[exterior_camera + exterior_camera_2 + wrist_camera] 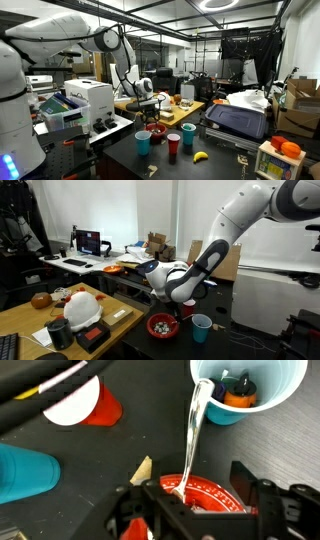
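Note:
My gripper [195, 500] hangs low over a red bowl [205, 495] on the dark table, its two black fingers spread wide on either side. A shiny metal spoon [193, 435] stands between the fingers, close to the left one. Its bowl end is in the red bowl and its handle points toward a blue cup [245, 390] holding an orange and a dark item. The fingers do not close on the spoon. In both exterior views the gripper [148, 103] [178, 302] is just above the red bowl [158, 129] [163, 327].
A red cup [85, 405] and a second blue cup [25, 470] stand near the bowl, with a tan wedge [143, 468] beside it. A banana [200, 156], a black case [238, 120], a printer [85, 100] and a white plush toy [82, 308] lie around.

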You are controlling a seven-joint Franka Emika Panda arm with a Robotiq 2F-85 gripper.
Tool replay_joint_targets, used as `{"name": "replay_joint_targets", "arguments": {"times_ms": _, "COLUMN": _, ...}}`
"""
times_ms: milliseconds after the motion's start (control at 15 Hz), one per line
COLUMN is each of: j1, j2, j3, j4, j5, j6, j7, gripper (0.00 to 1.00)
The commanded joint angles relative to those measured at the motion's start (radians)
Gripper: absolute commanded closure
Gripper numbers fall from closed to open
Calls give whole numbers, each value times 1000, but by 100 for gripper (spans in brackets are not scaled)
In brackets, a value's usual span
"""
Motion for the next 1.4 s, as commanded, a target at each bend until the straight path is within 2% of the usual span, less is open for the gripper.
{"name": "replay_joint_targets", "arguments": {"times_ms": 0, "j1": 10, "j2": -14, "j3": -28, "j4": -37, "j5": -20, "j6": 30, "j7": 16, "gripper": 0}}
{"name": "replay_joint_targets", "arguments": {"times_ms": 467, "j1": 7, "j2": 0, "j3": -51, "j4": -71, "j5": -58, "j6": 43, "j7": 22, "gripper": 0}}
{"name": "replay_joint_targets", "arguments": {"times_ms": 533, "j1": 7, "j2": 1, "j3": -51, "j4": -74, "j5": -67, "j6": 53, "j7": 24, "gripper": 25}}
{"name": "replay_joint_targets", "arguments": {"times_ms": 600, "j1": 5, "j2": 2, "j3": -50, "j4": -75, "j5": -71, "j6": 62, "j7": 24, "gripper": 26}}
{"name": "replay_joint_targets", "arguments": {"times_ms": 667, "j1": 3, "j2": 2, "j3": -49, "j4": -76, "j5": -72, "j6": 68, "j7": 22, "gripper": 32}}
{"name": "replay_joint_targets", "arguments": {"times_ms": 1200, "j1": -2, "j2": 5, "j3": -49, "j4": -64, "j5": -67, "j6": 87, "j7": 21, "gripper": 93}}
{"name": "replay_joint_targets", "arguments": {"times_ms": 1267, "j1": -3, "j2": 5, "j3": -49, "j4": -62, "j5": -66, "j6": 88, "j7": 21, "gripper": 99}}
{"name": "replay_joint_targets", "arguments": {"times_ms": 1333, "j1": -3, "j2": 5, "j3": -50, "j4": -61, "j5": -65, "j6": 89, "j7": 20, "gripper": 100}}
